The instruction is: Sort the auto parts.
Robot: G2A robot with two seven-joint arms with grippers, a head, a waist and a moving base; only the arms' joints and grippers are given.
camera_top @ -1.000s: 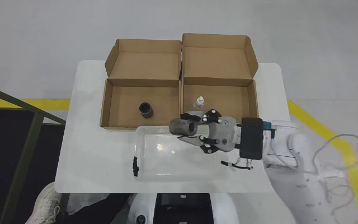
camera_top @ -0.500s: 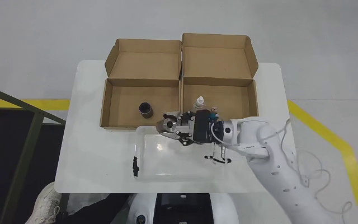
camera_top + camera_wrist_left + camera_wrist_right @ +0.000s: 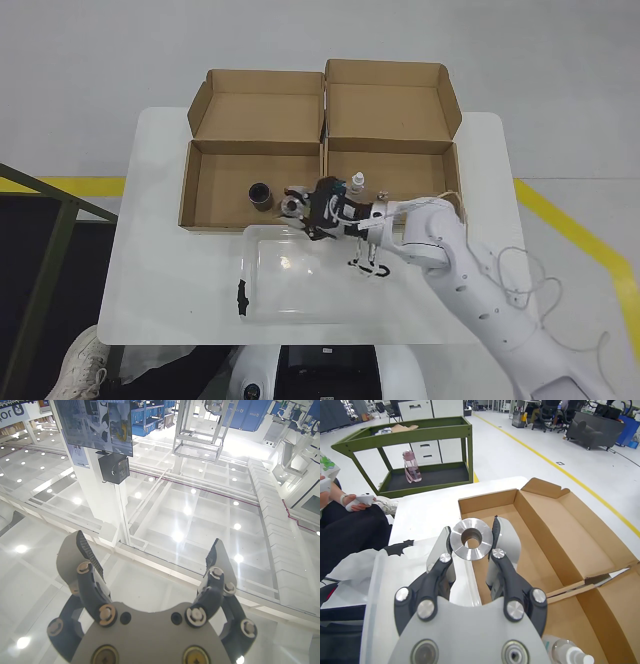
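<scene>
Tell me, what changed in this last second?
The right tool, gripping the shiny metal ring throughout, carried it from above the clear plastic bin leftward and farther out, to over the near right corner of the left brown cardboard box. The black cylinder in that box, the small white bottle in the right cardboard box and the bin stayed put.

Silver metal ring [image 3: 470, 553]: clamped in my right hand [image 3: 472, 530], above cardboard box [image 3: 215, 190]. Dark cylinder [image 3: 261, 195]: inside that box.

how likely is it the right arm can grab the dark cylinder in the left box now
Probably not yet: the right pincer is shut on a metal ring. The open cardboard box leaves the dark cylinder otherwise unblocked.
</scene>
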